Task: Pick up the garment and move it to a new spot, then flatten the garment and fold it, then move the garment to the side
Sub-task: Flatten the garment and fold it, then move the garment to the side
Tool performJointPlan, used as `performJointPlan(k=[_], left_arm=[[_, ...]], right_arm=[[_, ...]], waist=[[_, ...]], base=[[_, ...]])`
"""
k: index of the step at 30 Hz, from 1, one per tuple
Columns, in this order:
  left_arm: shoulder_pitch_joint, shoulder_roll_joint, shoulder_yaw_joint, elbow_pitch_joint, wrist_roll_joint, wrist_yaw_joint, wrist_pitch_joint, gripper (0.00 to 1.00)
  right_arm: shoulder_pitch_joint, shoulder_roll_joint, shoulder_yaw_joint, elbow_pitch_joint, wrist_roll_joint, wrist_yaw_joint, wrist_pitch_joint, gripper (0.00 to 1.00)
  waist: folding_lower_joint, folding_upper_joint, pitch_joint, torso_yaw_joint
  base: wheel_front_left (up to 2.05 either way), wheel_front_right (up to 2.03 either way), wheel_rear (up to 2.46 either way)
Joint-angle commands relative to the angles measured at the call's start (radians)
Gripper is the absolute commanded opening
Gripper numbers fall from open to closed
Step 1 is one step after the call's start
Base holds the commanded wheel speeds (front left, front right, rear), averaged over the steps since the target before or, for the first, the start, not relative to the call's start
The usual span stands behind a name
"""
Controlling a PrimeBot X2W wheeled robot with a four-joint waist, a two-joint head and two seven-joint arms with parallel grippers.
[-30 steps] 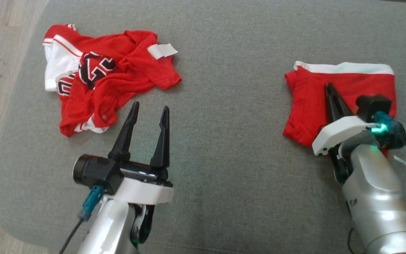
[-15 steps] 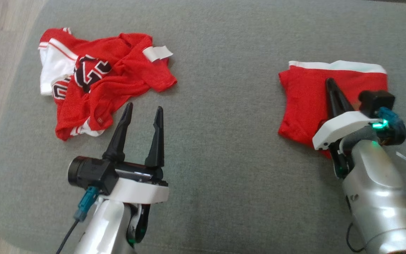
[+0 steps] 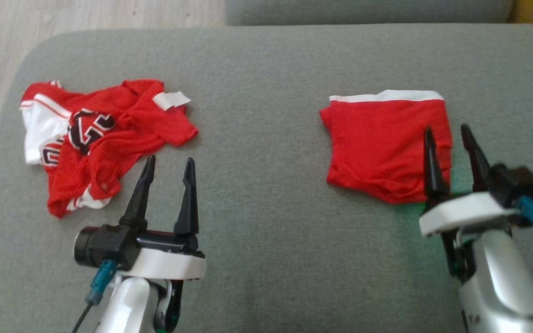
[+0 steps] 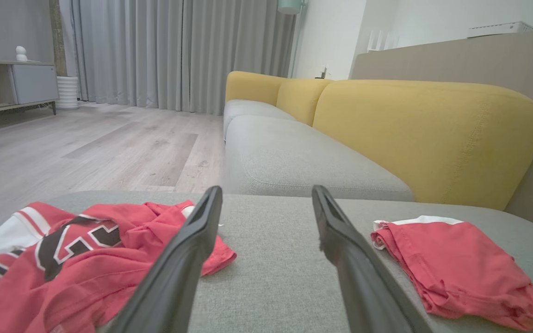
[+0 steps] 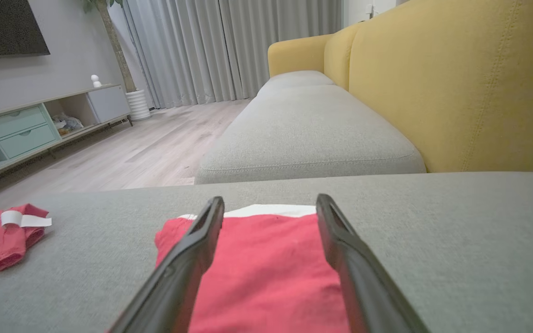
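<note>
a: any writing on the left?
b: the crumpled red and white jersey [image 3: 104, 138] lies at the left end of the grey cushion [image 3: 266, 60]. it shows black block characters edged in white, too folded over to read. a white tab [image 3: 170, 100] at its far edge looks blank.
a: and the left gripper [image 3: 170, 158]?
b: just beside the jersey's near edge, fingers spread wide, holding nothing and touching nothing.
a: further right?
b: the folded garment [image 3: 387, 143], red with a white band along its far edge, lies flat on the right half of the cushion, well apart from the jersey.
a: the right gripper [image 3: 446, 128]?
b: fingers spread, holding nothing, at the garment's near right corner. whether the tips touch the cloth i cannot tell.
</note>
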Motion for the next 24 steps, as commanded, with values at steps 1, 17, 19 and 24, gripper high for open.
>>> performJointPlan(k=[1,17,19,24], left_arm=[[-0.01,0.004,0.04,-0.025,0.011,0.0,-0.005,1.0],[0.002,0.004,0.056,-0.01,0.025,-0.015,-0.005,1.0],[-0.004,0.004,0.053,-0.011,0.027,-0.017,-0.005,1.0],[-0.027,0.004,0.036,-0.01,0.03,-0.02,-0.005,1.0]], right_arm=[[0.0,0.012,0.03,-0.045,0.005,-0.001,-0.006,1.0],[0.133,0.012,0.027,-0.159,0.027,-0.001,0.04,1.0],[0.111,0.012,0.013,-0.157,0.011,-0.001,0.058,1.0],[0.021,0.012,-0.07,-0.102,0.003,-0.001,0.129,1.0]], waist=[[0.0001,0.0,-0.016,-0.016],[0.0001,0.0,-0.007,-0.026],[0.0001,0.0,0.011,-0.02],[0.0001,0.0,0.066,0.005]], base=[[0.0,0.0,0.0],[0.0,0.0,0.0],[0.0,0.0,0.0],[0.0,0.0,0.0]])
